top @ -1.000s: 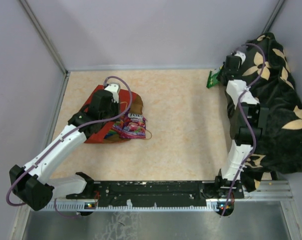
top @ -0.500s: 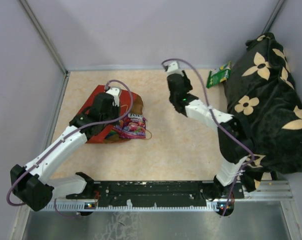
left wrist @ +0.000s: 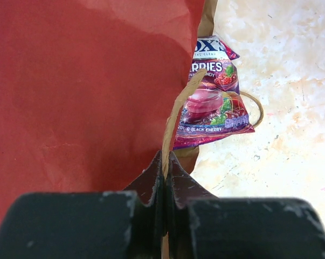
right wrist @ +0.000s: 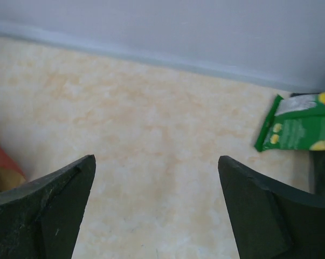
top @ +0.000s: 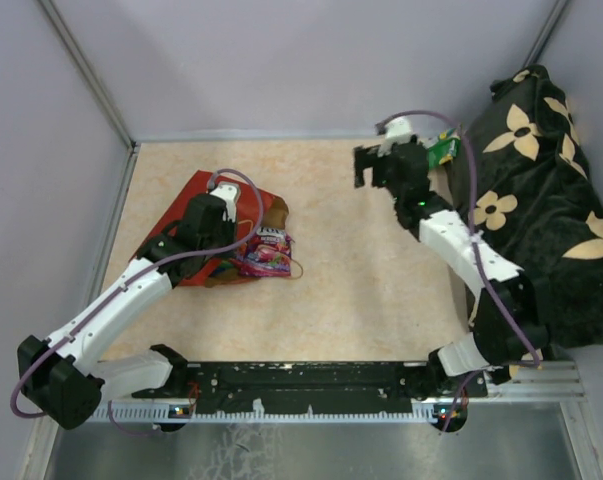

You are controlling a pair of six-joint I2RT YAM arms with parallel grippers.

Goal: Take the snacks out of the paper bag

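So: left hand [left wrist: 163,167] pinches the handle [left wrist: 178,108] of the paper bag [left wrist: 70,81] at 9 o'clock. Right hand [right wrist: 156,162] is spread and empty near 1 o'clock. Purple packet [left wrist: 213,102] lies half out of the mouth. Risk if we tug: the handle tears, or the packet slides back in.

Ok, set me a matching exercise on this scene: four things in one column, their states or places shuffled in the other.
1. left gripper
2. right gripper
3. purple candy packet
4. green packet

A. beside the black flowered cloth
B. shut on the bag's loop handle
C. at the red paper bag's mouth
D. open, holding nothing

Pairs: 1-B, 2-D, 3-C, 4-A
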